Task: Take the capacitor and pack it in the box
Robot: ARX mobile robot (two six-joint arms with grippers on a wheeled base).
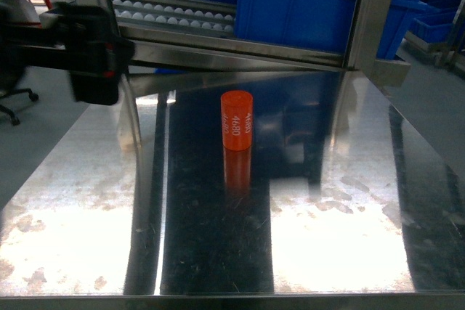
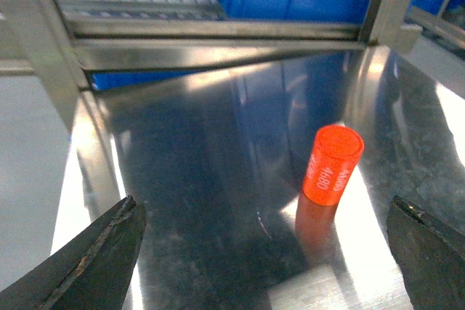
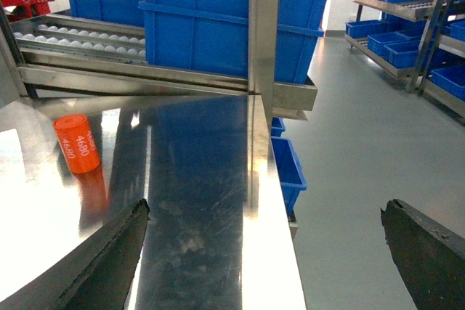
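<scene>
Capacitor (image 2: 332, 163) upright, ahead between spread left fingers (image 2: 94, 255).

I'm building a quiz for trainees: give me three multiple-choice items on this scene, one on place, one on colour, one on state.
1. Where does the capacitor stand?
A. on the steel table
B. in a blue bin
C. on the floor

2. What colour is it?
A. green
B. orange
C. white

3. How is the left pincer?
A. shut on the capacitor
B. shut, empty
C. open

Answers: 1 A, it stands upright on the reflective tabletop; 2 B, orange with white print; 3 C, the left wrist view shows its fingers wide apart, the capacitor beyond them.
</scene>
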